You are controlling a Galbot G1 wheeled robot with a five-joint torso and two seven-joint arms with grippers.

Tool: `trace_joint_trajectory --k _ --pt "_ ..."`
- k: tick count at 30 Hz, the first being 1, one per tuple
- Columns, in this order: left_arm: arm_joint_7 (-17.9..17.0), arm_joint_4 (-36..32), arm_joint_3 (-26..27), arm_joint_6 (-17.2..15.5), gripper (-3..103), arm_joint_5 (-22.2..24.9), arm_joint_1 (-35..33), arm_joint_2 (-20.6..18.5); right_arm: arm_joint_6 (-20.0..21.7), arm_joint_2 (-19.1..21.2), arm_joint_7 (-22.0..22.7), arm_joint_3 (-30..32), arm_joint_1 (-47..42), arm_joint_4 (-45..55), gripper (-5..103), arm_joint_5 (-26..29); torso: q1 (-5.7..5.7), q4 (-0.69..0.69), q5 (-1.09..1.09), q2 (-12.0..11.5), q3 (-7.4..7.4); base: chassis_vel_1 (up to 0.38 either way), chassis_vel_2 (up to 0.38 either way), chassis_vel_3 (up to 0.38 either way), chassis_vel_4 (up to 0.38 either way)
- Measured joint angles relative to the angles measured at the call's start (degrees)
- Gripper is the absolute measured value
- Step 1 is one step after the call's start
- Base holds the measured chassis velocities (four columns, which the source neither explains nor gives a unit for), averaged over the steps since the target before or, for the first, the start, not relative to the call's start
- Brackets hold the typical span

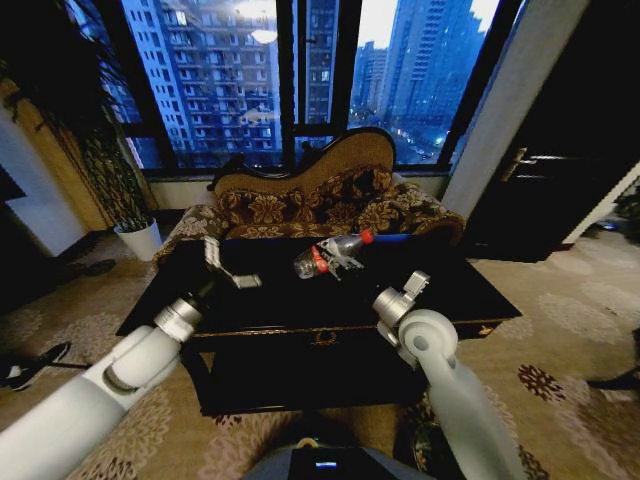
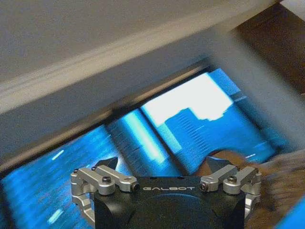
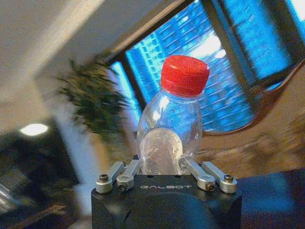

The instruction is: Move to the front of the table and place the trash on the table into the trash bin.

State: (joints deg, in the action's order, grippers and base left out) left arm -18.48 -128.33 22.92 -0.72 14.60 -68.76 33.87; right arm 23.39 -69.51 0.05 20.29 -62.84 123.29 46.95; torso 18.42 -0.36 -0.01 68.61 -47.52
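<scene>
The black table with gold trim stands right before me. My right gripper reaches over its far middle and is shut on the trash, a clear plastic bottle with a red label and red cap. In the right wrist view the bottle sits between the closed fingers of the gripper, cap pointing away. My left gripper hangs raised over the table's left part, open and holding nothing, aimed at the window. The trash bin is out of view.
An ornate brown sofa stands close behind the table, under tall windows. A white plant pot sits at the back left. A dark door is at the right. Patterned carpet lies around the table.
</scene>
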Motion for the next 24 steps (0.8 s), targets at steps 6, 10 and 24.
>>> trace_joint_trajectory --k 6,10,24 --pt "-6.7 2.3 4.1 -10.2 100 10.2 4.0 4.6 -2.3 0.0 0.0 0.4 0.4 -3.7 28 -10.7 0.00 -0.01 0.00 0.0 0.00 0.000 0.000 0.000 0.000" --pt "-7.4 7.2 8.5 -13.3 100 15.5 5.5 5.9 -3.3 0.0 0.0 1.6 0.6 -6.2 28 -19.0 0.00 -0.03 0.00 0.0 0.00 0.000 0.000 0.000 0.000" --pt "14.4 15.4 28.1 -27.3 100 36.4 4.0 9.2 -4.9 0.1 -0.1 3.5 3.1 -13.1 28 -28.2 0.00 0.00 0.00 0.0 0.00 0.000 0.000 0.000 0.000"
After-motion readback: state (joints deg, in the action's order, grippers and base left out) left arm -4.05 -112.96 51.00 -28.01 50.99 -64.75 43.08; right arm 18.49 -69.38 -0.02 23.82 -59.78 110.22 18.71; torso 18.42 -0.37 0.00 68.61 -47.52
